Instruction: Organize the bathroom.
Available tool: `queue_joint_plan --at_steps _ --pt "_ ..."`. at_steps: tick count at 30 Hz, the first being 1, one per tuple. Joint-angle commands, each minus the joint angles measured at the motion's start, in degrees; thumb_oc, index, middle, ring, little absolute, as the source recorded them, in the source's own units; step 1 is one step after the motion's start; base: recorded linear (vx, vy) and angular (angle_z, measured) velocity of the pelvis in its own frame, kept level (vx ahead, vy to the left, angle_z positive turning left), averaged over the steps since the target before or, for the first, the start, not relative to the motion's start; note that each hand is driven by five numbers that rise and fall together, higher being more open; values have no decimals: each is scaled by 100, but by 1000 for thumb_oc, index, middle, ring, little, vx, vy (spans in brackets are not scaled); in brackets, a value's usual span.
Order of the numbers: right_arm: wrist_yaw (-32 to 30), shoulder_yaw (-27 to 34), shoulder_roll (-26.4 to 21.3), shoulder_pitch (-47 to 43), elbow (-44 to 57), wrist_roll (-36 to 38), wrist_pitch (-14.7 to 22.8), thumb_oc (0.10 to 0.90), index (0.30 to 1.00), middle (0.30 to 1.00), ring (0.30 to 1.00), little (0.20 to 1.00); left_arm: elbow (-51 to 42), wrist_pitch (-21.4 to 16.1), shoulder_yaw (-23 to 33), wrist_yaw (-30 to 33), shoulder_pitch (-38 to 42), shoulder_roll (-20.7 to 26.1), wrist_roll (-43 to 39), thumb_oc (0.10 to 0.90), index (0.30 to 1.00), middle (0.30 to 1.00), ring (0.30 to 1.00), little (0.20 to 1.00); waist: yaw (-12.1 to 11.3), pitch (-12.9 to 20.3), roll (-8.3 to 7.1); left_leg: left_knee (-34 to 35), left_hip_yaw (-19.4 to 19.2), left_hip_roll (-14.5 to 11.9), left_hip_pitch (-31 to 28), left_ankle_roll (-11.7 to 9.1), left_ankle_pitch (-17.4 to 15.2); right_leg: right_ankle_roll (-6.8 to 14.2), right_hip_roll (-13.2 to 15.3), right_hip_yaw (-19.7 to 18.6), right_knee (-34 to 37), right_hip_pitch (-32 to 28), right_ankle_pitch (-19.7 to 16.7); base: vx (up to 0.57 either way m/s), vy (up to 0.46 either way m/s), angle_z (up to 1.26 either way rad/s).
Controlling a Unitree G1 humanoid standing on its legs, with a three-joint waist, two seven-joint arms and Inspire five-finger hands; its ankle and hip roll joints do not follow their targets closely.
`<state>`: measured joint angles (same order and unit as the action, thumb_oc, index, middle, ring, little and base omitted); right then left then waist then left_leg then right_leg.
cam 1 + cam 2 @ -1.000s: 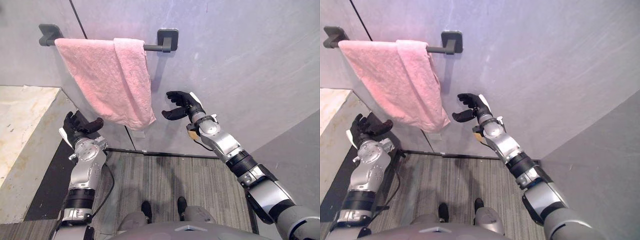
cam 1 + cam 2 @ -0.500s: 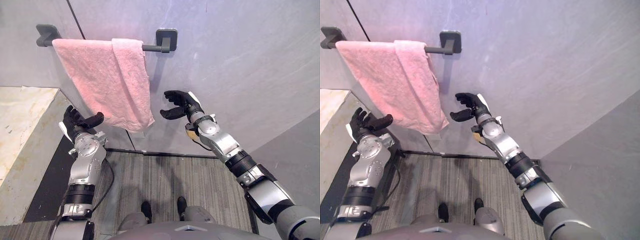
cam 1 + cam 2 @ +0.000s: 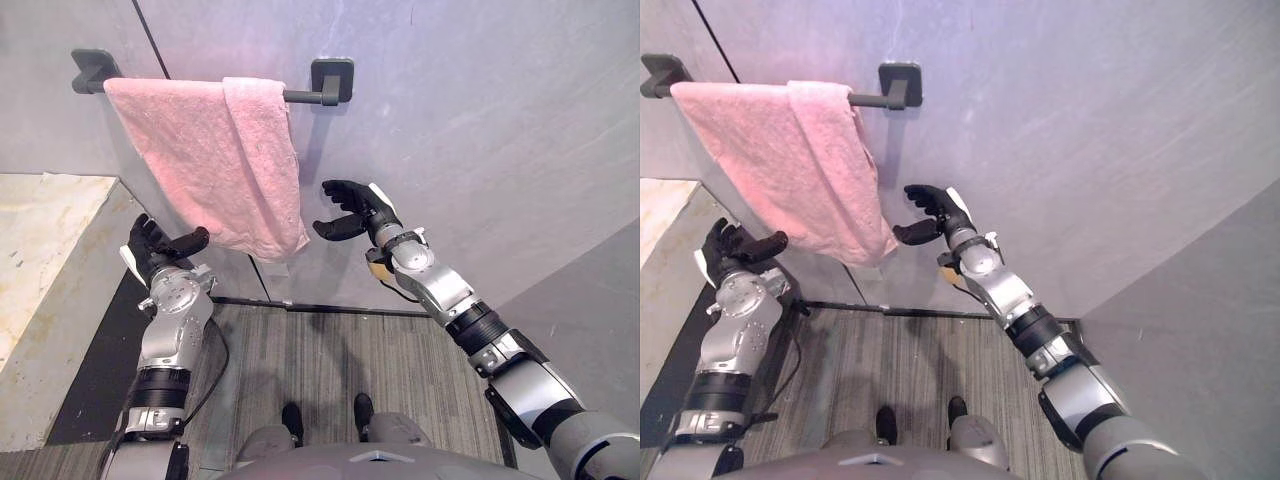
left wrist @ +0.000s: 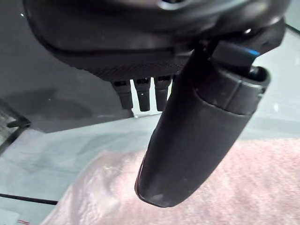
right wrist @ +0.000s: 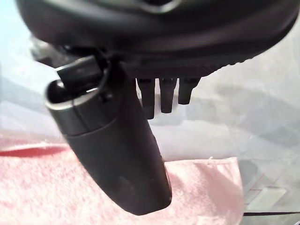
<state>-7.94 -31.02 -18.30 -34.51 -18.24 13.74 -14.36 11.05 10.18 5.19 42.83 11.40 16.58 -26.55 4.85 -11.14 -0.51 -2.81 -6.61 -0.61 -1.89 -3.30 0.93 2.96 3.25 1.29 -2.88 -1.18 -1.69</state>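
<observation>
A pink towel (image 3: 215,160) hangs over a dark bar (image 3: 300,96) fixed to the grey wall, draped unevenly with its lower corner (image 3: 290,245) hanging at the right. My right hand (image 3: 352,208) is open just right of that corner, thumb and fingers spread, not touching the cloth. My left hand (image 3: 160,246) is open below the towel's left lower edge, a little apart from it. Past each thumb (image 4: 197,136) (image 5: 117,154) the wrist views show the pink cloth (image 4: 243,187) (image 5: 201,187), with nothing held.
The bar's two dark wall brackets (image 3: 332,78) (image 3: 90,70) hold it against the grey wall (image 3: 480,130). A pale countertop (image 3: 40,250) lies at the left. Striped grey flooring (image 3: 330,360) spreads below.
My right hand has moved left and slightly up, closer to the towel's hanging corner. The left hand has held roughly in place under the towel's lower edge.
</observation>
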Motion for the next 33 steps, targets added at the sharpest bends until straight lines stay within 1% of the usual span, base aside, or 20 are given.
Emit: queue_joint_plan --at_steps 1,6,7,8,11,12,13,14,15,16,17,18,20,21,23,25,26,28,29,33 --pt "351 83 110 -537 -15 -662 183 800 900 900 900 900 166 -357 -143 -200 82 273 -38 800 900 900 900 900 -91 398 -32 -687 -267 -413 -114 251 -847 433 262 -280 -369 299 463 -48 11 0" --pt "520 84 -7 -361 -176 -740 -69 800 900 900 900 900 649 -375 -197 -185 -86 174 -314 800 900 900 900 900 -66 357 -25 -706 -273 -413 -99 264 -859 443 276 -290 -375 327 443 -21 2 0" --pt "532 104 -49 -300 -288 -743 -256 800 900 900 900 900 964 -431 -228 -124 -154 137 -299 800 900 900 900 900 -51 334 -23 -730 -277 -416 -85 261 -867 453 283 -303 -376 343 430 -52 -5 -1" --pt "644 143 -110 -219 -385 -809 -329 800 900 900 900 900 1243 -537 -236 -157 -203 98 -543 800 900 900 900 900 -34 304 -19 -735 -295 -427 -83 263 -867 457 288 -297 -385 357 426 -59 -3 -3" --pt "673 196 -129 -50 -623 -913 -585 800 900 900 900 900 1757 -682 -283 -154 -294 34 -464 800 900 900 900 900 5 246 -14 -746 -313 -446 -65 256 -856 456 284 -300 -400 385 416 -46 -11 -3" --pt "662 225 -128 54 -719 -916 -710 800 900 900 900 900 1949 -720 -325 -292 -333 16 -596 800 900 900 900 900 23 226 -17 -755 -321 -452 -62 256 -863 454 281 -301 -397 391 413 -32 -27 -1" --pt "680 243 -121 126 -784 -984 -755 800 900 900 900 900 2074 -719 -347 -354 -354 -1 -545 800 900 900 900 900 34 218 -17 -764 -330 -460 -58 253 -866 451 277 -297 -405 400 417 -36 -42 -1" --pt "759 285 -122 259 -899 -1287 -747 800 900 900 900 900 2285 -841 -398 -536 -384 -5 -617 800 900 900 900 900 50 195 -22 -790 -338 -477 -42 247 -870 439 264 -291 -432 418 428 -43 -52 -1" --pt "695 266 -128 385 -974 -1274 -995 800 900 900 900 900 2482 -981 -443 -1080 -425 -32 -741 800 900 900 900 900 73 173 -30 -837 -326 -495 -16 238 -878 427 249 -299 -468 443 445 -53 -62 -2" --pt "635 289 -142 525 -1036 -1222 -1105 800 900 900 900 900 2590 -841 -459 -1504 -446 -58 -684 800 900 900 900 900 86 155 -40 -862 -326 -508 -2 236 -886 412 236 -291 -490 460 458 -66 -73 0" --pt "674 389 -184 731 -1154 -1403 -1300 800 900 900 900 900 2756 -770 -563 -1785 -474 -55 -422 800 900 900 900 900 107 124 -44 -893 -324 -533 29 227 -884 379 200 -283 -537 494 476 -71 -78 1" --pt "738 482 -268 959 -1270 -1627 -1270 800 900 900 900 900 2885 -849 -667 -1887 -531 -37 -272 800 900 900 900 900 123 95 -45 -926 -295 -550 62 218 -880 356 168 -276 -592 529 493 -79 -83 2" --pt "979 548 -422 1342 -1580 -2220 -1131 800 900 900 900 900 3183 -766 -694 -2176 -632 -66 -367 800 900 900 900 900 164 45 -54 -965 -269 -591 103 203 -862 322 110 -254 -674 586 524 -80 -89 4" --pt "909 581 -528 1749 -2084 -2466 -848 800 900 900 900 900 3540 -776 -695 -2395 -715 -122 -546 800 900 900 900 900 201 4 -69 -1012 -246 -633 124 194 -859 288 61 -218 -700 596 539 -67 -87 4" --pt "901 606 -529 1844 -2257 -2591 -863 800 900 900 900 900 3639 -701 -689 -2380 -730 -137 -705 800 900 900 900 900 212 -9 -74 -1017 -239 -643 126 194 -859 281 48 -208 -704 600 546 -48 -75 0" --pt "715 673 -480 2065 -3244 -2803 -442 800 900 900 900 900 4283 -700 -731 -2615 -677 -188 -595 800 900 900 900 900 213 -56 -88 -1083 -161 -720 173 151 -755 233 -16 -159 -695 576 546 -67 -130 3" --pt "723 686 -398 2084 -3793 -3098 -444 800 900 900 900 900 4649 -581 -805 -2574 -619 -210 -692 800 900 900 900 900 200 -78 -88 -1058 -154 -755 178 141 -728 218 -46 -96 -712 570 560 -54 -101 10" --pt "679 681 -363 2092 -4020 -3190 -394 800 900 900 900 900 4822 -552 -819 -2591 -588 -223 -642 800 900 900 900 900 196 -84 -84 -1061 -143 -778 185 127 -694 211 -60 -75 -725 574 570 -62 -97 15" --pt "726 701 -293 2109 -4578 -3459 -345 800 900 900 900 900 5353 -441 -829 -2531 -480 -222 -536 800 900 900 900 900 173 -123 -81 -1132 -55 -843 236 70 -584 186 -102 9 -770 579 603 -85 -147 20" --pt "642 698 -185 2139 -4944 -3462 -249 800 900 900 900 900 5859 -403 -752 -2334 -429 -204 -758 800 900 900 900 900 123 -179 -129 -1279 26 -980 265 11 -418 135 -194 125 -822 545 661 -40 -156 27"
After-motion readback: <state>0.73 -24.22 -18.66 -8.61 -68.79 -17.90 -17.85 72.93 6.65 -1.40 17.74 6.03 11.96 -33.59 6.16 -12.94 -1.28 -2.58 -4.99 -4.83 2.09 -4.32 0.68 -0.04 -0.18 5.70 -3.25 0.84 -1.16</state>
